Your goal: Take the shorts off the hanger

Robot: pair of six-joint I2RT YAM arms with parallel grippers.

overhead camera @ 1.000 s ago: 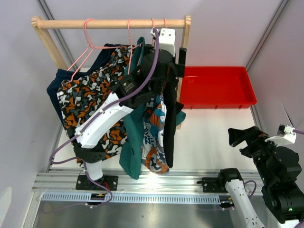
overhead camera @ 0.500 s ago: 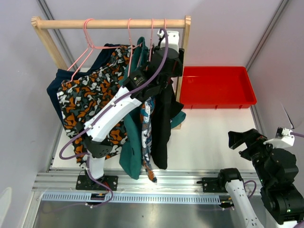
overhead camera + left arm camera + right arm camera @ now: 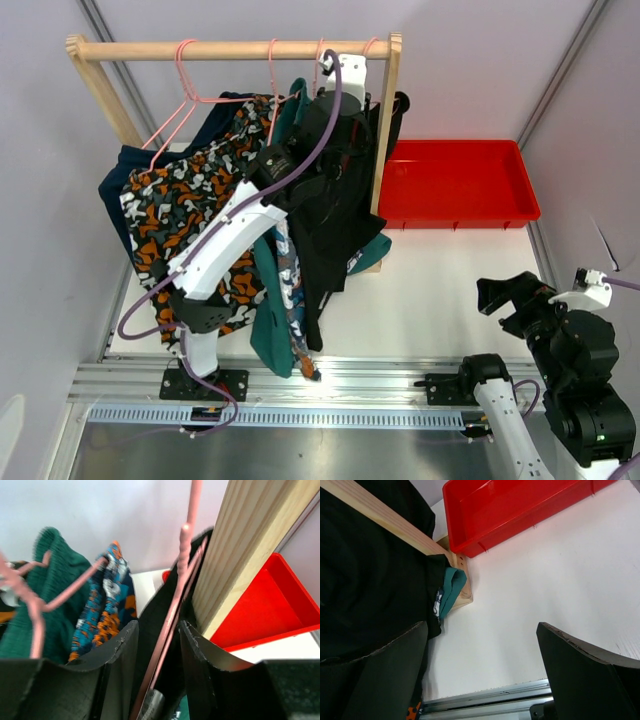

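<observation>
Several pairs of shorts hang on pink hangers from a wooden rail [image 3: 230,48]. Navy shorts [image 3: 122,168] and camouflage shorts [image 3: 185,205] hang at the left. Teal shorts [image 3: 268,305] and cartoon-print shorts [image 3: 290,285] hang in the middle. Black shorts [image 3: 335,215] hang rightmost, against the right post [image 3: 384,130]. My left gripper [image 3: 345,100] is up under the rail; in the left wrist view it [image 3: 157,625] is closed on the black shorts [image 3: 155,615] with their pink hanger [image 3: 177,600] between the jaws. My right gripper [image 3: 500,290] is open and empty, low at the right [image 3: 482,625].
A red tray [image 3: 460,208] stands at the back right, beside the post; it also shows in the left wrist view [image 3: 280,605] and the right wrist view [image 3: 485,510]. The rack's post foot [image 3: 462,592] rests on the white table. A metal rail [image 3: 330,385] runs along the near edge.
My left gripper has closed on the black shorts and their hanger up against the right post. The cartoon-print shorts swung back left. The right arm hardly moved.
</observation>
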